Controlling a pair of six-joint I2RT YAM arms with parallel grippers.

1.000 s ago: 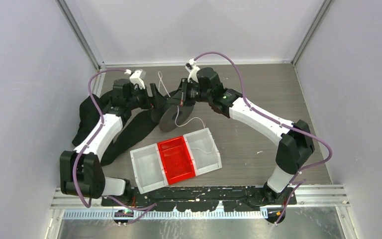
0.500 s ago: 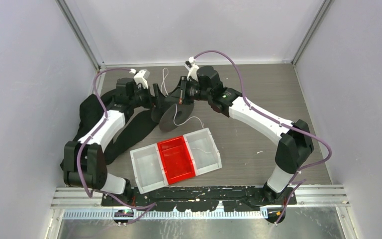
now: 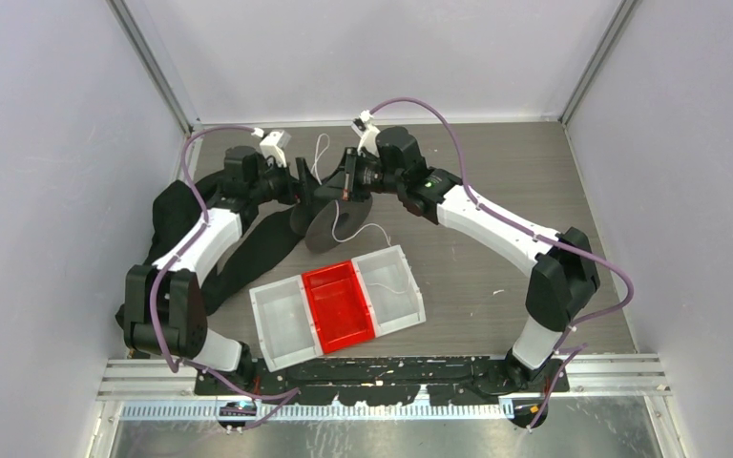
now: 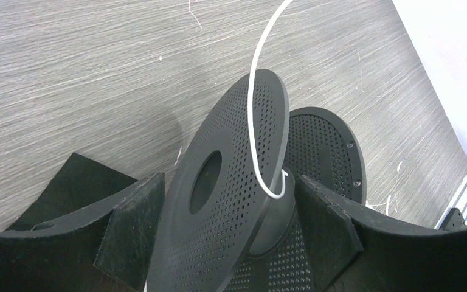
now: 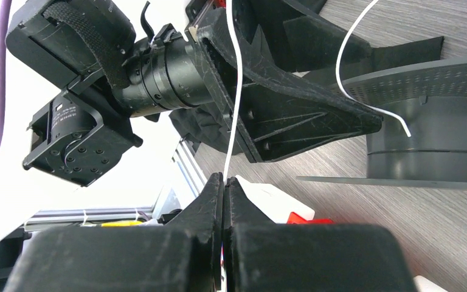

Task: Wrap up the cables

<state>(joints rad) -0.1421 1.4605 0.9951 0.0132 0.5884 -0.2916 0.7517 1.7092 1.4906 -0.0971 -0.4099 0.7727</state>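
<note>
Between the tips of the right pincer (image 5: 225,181), pressed fully together, I see the cable (image 5: 234,109) nipped: a thin, smooth white wire running straight up out of the matte black fingers. Just beyond, a second stretch of it curves down towards the spool (image 5: 425,131) and ends bent in front of the round hub.

On the other arm, the left pincer (image 4: 228,207) is spread wide in front of the tilted spool, not gripping it. Its pads (image 4: 131,234) look rough and felt-like. The spool is dull black plastic: two flat round discs peppered with small holes, a larger hole through the centre, and a plain drum between them. The cable drops in front of the flange and ends in a small, free hook.

From above, a loose white run leaves the right pincer and curls toward a three-part tray (image 3: 258,329), white at both ends and glossy red in the middle. It seems to trail into the right white compartment, though the wire is too fine there for me to be sure. A wide black fabric strap (image 3: 258,253) lies crumpled under the left arm.

The surface (image 3: 496,191) is grey wood-grain laminate with fine streaks. Plain pale walls (image 3: 48,143) box it in on three sides.
</note>
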